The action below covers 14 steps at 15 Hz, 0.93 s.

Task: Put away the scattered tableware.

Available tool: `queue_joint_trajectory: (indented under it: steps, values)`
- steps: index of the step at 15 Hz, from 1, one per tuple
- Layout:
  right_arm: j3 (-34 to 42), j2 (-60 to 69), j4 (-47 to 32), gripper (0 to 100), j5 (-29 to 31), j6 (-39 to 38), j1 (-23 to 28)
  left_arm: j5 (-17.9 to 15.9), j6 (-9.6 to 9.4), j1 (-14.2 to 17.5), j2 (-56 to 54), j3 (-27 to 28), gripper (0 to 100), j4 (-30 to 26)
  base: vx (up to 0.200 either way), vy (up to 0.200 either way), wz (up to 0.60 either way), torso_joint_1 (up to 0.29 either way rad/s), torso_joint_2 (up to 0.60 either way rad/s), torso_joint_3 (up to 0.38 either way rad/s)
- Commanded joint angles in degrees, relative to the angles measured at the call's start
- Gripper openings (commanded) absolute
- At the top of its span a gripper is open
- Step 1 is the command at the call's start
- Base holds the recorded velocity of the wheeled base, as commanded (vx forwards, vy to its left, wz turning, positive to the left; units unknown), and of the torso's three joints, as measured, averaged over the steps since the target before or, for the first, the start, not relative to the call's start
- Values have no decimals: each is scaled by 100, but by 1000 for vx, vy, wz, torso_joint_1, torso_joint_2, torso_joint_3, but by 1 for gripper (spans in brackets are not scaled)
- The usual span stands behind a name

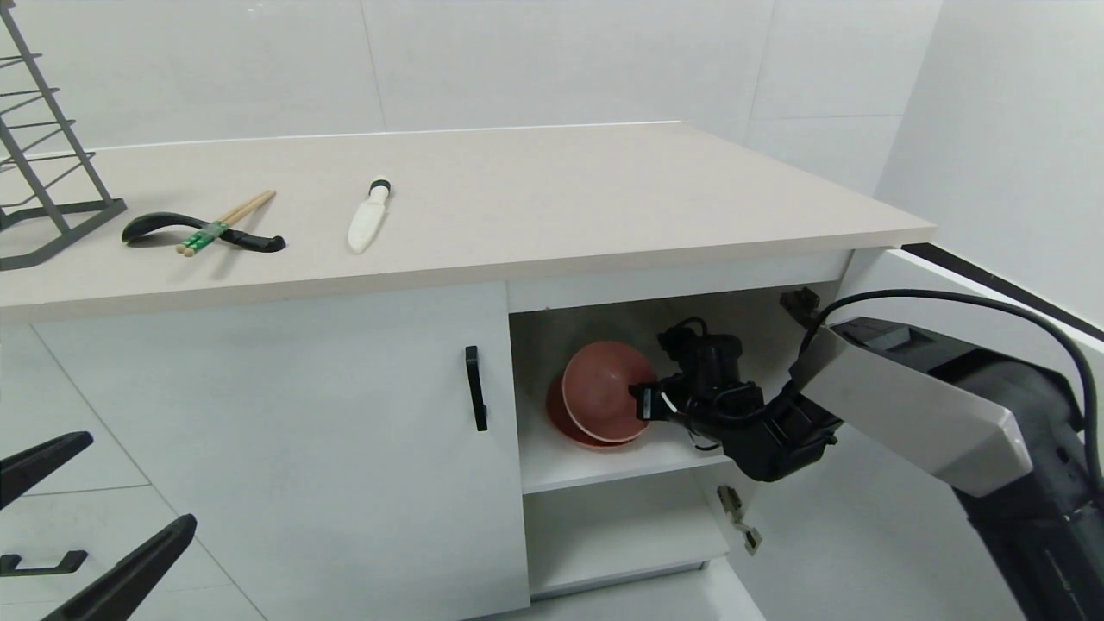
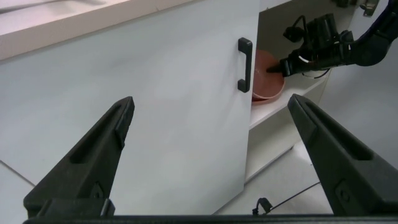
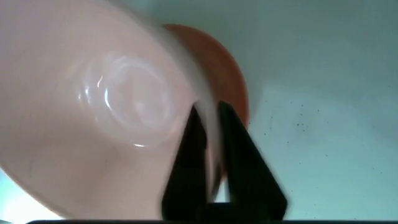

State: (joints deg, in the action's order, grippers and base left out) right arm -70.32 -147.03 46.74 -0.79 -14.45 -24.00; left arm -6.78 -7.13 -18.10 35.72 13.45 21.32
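Observation:
My right gripper (image 1: pixel 645 402) is inside the open cupboard, opening around the rim of a pink bowl (image 1: pixel 599 390) that is tilted just above the upper shelf. In the right wrist view the bowl (image 3: pixel 118 106) has its rim between the opening fingers (image 3: pixel 239 162), with a darker orange dish (image 3: pixel 227 74) behind it. The same orange dish (image 1: pixel 561 423) lies on the shelf under the bowl. On the countertop lie a black spoon (image 1: pixel 185 231), wooden chopsticks (image 1: pixel 226 222) crossing it, and a white knife (image 1: pixel 369 216). My left gripper (image 2: pixel 211 155) hangs open low in front of the cupboard door.
A grey dish rack (image 1: pixel 39 155) stands at the countertop's far left. The closed cupboard door has a black handle (image 1: pixel 475 388). The open compartment has a lower shelf (image 1: pixel 621 526), and its door swings out to the right.

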Motion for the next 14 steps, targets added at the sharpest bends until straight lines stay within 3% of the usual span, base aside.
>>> queue_joint_trajectory:
  steps: [1, 8, 11, 14]
  values:
    - [0, -19, 2, 100, 0, 12, 1, 1, 1, 0, 23, 0, 100, 4, 0, 0, 0, 0, 0, 0]
    - [150, 96, 424, 100, 0, 21, -131, -8, -8, 0, 14, -9, 100, 4, 0, 0, 0, 0, 0, 0]
    - [554, 632, 538, 100, 9, 12, -272, -25, 1, 0, 14, -9, 100, 4, 0, 0, 0, 0, 0, 0]
    - [1741, 1695, 538, 100, 150, 3, -597, -52, 1, -18, -21, -9, 100, 48, 0, 0, 0, 0, 0, 0]
